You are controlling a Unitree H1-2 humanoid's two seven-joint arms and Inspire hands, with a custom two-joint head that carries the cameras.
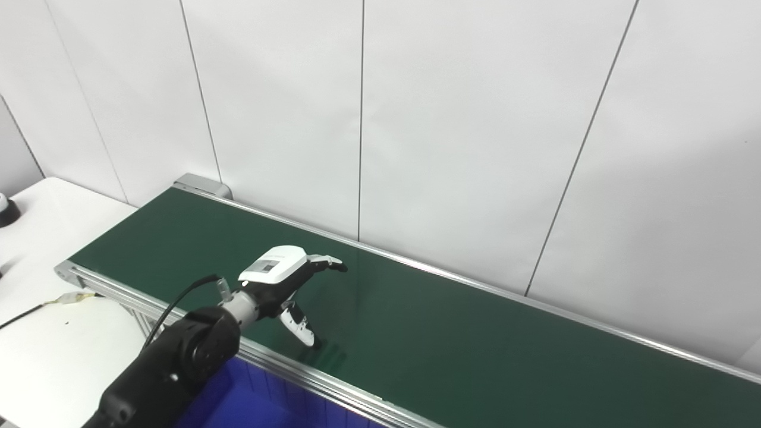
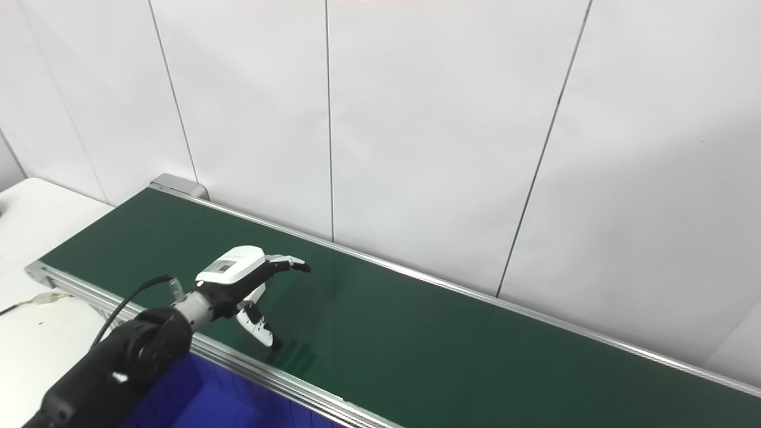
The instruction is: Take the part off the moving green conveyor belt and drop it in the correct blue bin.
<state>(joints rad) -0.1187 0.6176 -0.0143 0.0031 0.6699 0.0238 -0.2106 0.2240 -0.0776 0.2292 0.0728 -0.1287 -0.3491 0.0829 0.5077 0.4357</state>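
1. The left hand, white-shelled with black fingers, is hovering over the near half of the long dark green conveyor belt, just beyond the belt's silver aluminium near rail.
2. Its fingers are part open, pointing along the belt, with the thumb angling down toward the belt surface. They are holding nothing.
3. The right hand is not appearing in either view.
4. The white part is partly showing on the belt under the left hand; no other object is lying beside, under or ahead of the left hand.
5. The deep blue plastic bin is sitting below the near rail, directly under the left forearm. Only one bin corner is showing, so which bin counts as correct cannot be told.
6. Handling judgement: with the part only partly seen, weight, stiffness and slipperiness remain unknown. Judging from the open, low pose, the hand is moving to close on the white part already under it; a hold across the part's sides seems likely.
7. The white counter is lying to the left of the belt, carrying a black cable.
8. Writing: a grey square patch is showing on the back of the left hand, too small to read. No brands or labels are legible.
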